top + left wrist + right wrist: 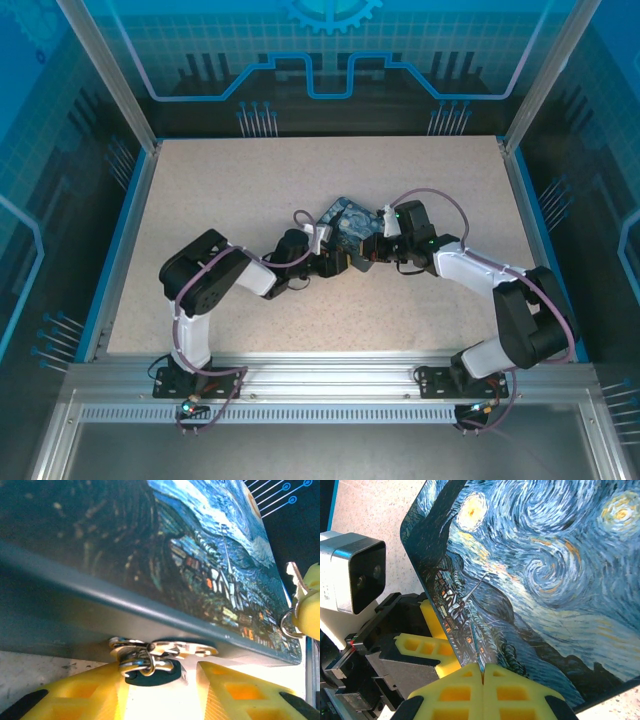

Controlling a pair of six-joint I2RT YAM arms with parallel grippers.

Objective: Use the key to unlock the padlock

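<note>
Swirls of a Starry-Night painting cover the lid of the tin (350,222), the one printed design on the table (220,200); its stars and village roofs are sharp in the right wrist view (no lettering can be made out among them).

The two arms meet at the tin in the middle of the table. The left tool (157,669) has its yellow fingers (75,692) spread. In the gap, close to the left-hand finger, sits the padlock (150,677), a small dark body with silvery loops (135,660) above it. It lies just under the tin's lower edge, beside a flat silvery plate (185,650). Whether it hangs from that plate cannot be told.

The right tool (482,670) has its fingers pressed together at the tin's near edge. In the left wrist view it appears at the right border, pinching the key (295,577), a thin bright sliver with a wire ring (287,622) below it. Key and padlock are well apart.

Around the tin, bare speckled table stretches to the far side and to both flanks. A blue strip (130,230) borders the table, and an aluminium rail (320,375) runs along the near edge at the arm bases.
</note>
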